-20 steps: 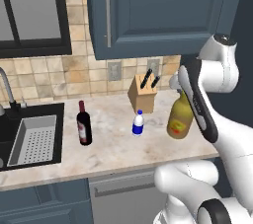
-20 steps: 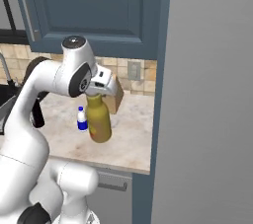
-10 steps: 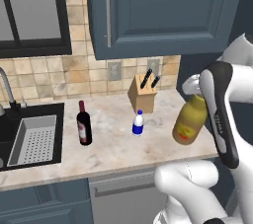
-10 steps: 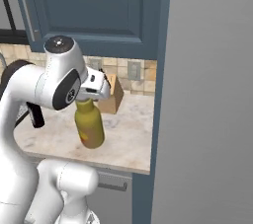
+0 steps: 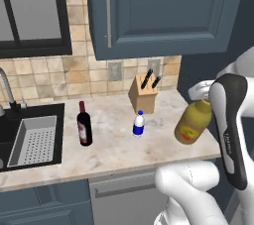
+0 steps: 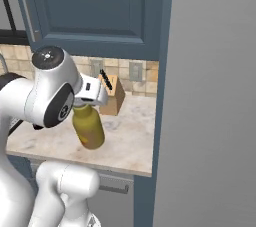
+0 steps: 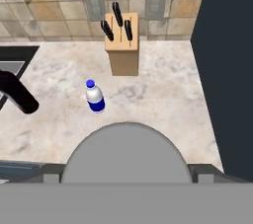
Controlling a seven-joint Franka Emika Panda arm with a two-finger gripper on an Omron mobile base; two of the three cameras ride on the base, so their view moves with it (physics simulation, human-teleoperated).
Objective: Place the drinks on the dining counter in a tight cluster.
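Mustard-yellow bottle (image 5: 192, 122) with yellow-red label; dark wine bottle (image 5: 84, 126), red top; blue-labelled water bottle (image 5: 138, 124); beige marbled worktop (image 5: 114, 147); tan knife block (image 5: 142, 95).

Marble surface (image 5: 114, 147) beside the sink.
On it stand a wine bottle (image 5: 84, 124), small water bottle (image 5: 138, 123) and knife block (image 5: 143, 96).

Glossy mustard bottle (image 5: 191, 122), dark glassy wine bottle (image 5: 84, 125), veined marble counter (image 5: 114, 144), wooden knife block (image 5: 142, 96)
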